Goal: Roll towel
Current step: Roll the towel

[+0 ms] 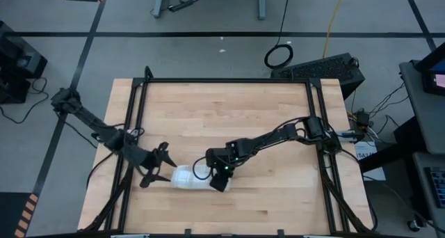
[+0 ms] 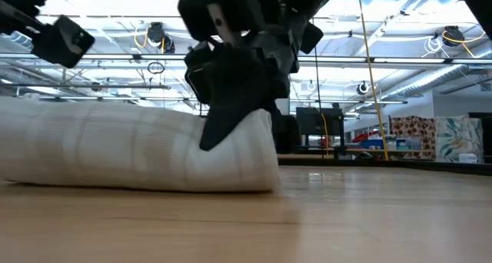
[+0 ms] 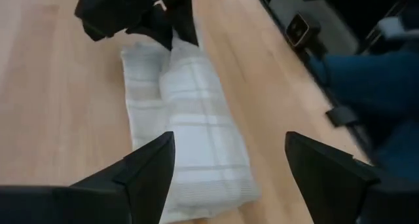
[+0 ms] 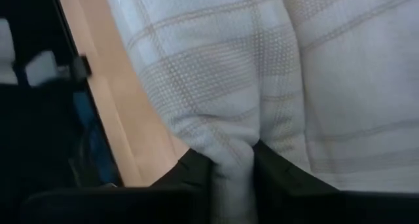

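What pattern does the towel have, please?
White with thin grey plaid lines; the towel shows this best in the right wrist view.

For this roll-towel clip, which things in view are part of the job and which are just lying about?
Part of the job:
- towel, rolled, on the table
- right gripper, pinching one end of the towel
- left gripper, open at the other end

Lying about:
- coiled cable on the floor

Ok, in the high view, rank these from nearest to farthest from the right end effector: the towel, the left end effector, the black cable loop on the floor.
1. The towel: pinched at its right end by the right end effector.
2. The left end effector: open, off the towel's left end.
3. The black cable loop: on the floor beyond the table's far edge.
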